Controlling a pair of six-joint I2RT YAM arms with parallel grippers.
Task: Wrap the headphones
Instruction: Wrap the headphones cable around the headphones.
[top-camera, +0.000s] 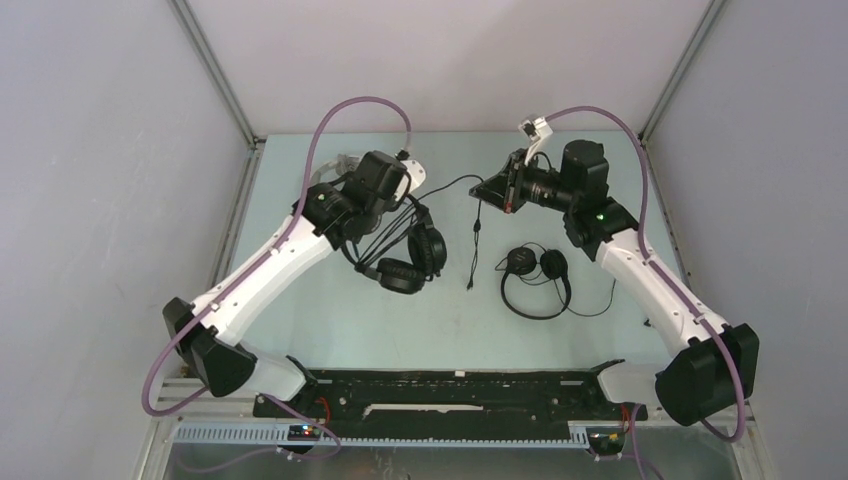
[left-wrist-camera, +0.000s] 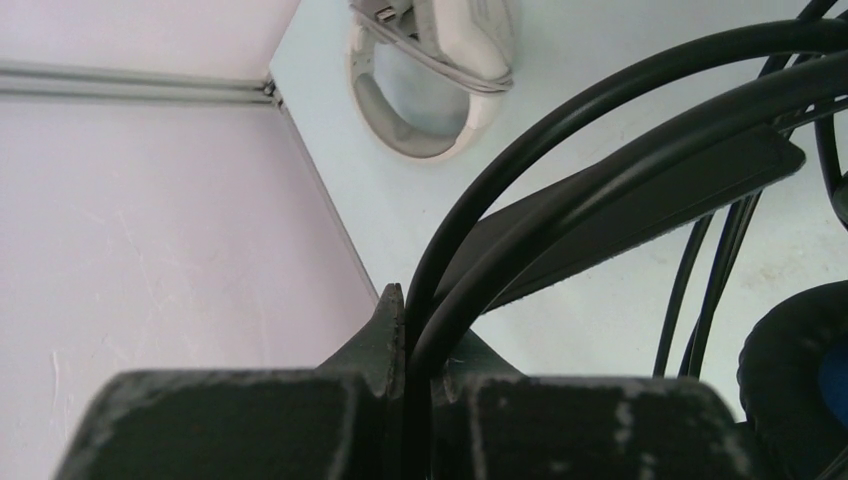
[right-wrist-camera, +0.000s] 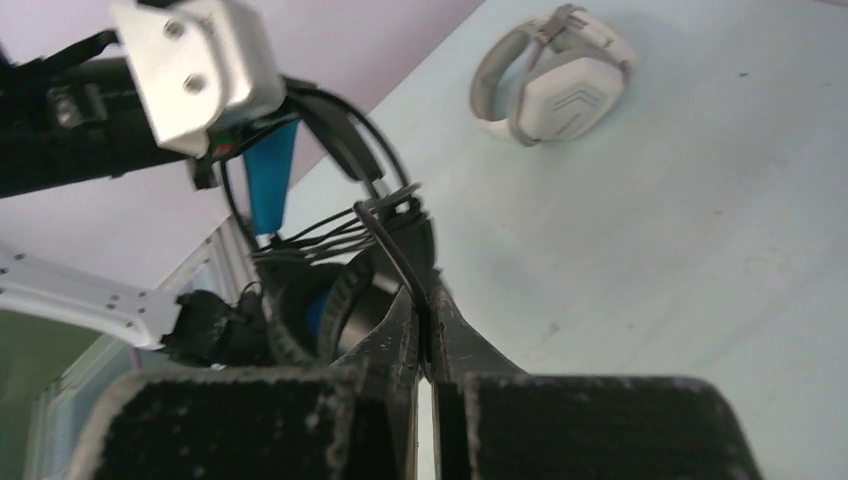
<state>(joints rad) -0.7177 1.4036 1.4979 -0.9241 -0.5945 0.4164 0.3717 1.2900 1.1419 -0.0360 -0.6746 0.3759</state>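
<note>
1. The left gripper is clenched on the thin double headband of the black-blue set. It holds the set left of centre over the table, with the ear cups lowest. From above it is hard to tell whether the cups touch the surface.
2. The right gripper is pinched tight on that set's cable near the far middle of the table. A loose tail drops from it toward the surface.
3. Several strands already cross the set between the cups, so the winding looks partly done, with a fair length left to lay.
4. To do this step well, the left grip should act as a firm anchor. The right arm should carry the cable round the set under light, even tension, each turn lying beside the last.
5. Pulling too hard could twist the headband out of the left jaws. Too much slack could let the strands slide off the cups.
6. The dangling tail could snag on the left wrist, so the right arm's path should pass wide of it.
7. The white set lies in the far left corner with its cable bound round it. The slim set lies to the right with its cable loose. Both are close to the work.
</note>
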